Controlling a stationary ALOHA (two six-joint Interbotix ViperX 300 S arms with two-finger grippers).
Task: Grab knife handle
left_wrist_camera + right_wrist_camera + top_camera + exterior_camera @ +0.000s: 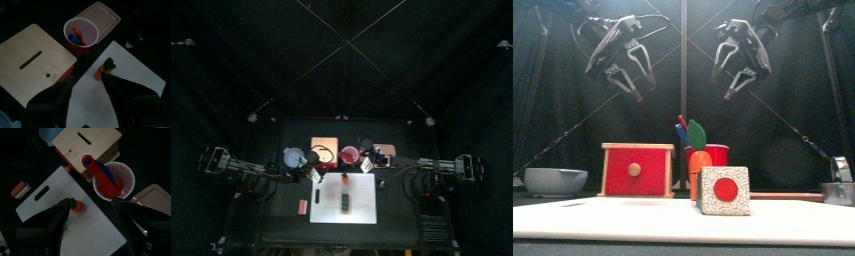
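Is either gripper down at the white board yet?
No: in the front view the left gripper and right gripper hang well above the white board.

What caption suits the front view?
Two open grippers, left and right, hang above a red box, cup and bowl.

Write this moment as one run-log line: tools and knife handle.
left tool: open, raised | right tool: open, raised | knife handle: in red cup, untouched

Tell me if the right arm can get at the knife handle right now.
Probably yes. The right gripper hangs open above the board, and the knife handle stands in the red cup, with nothing over it.
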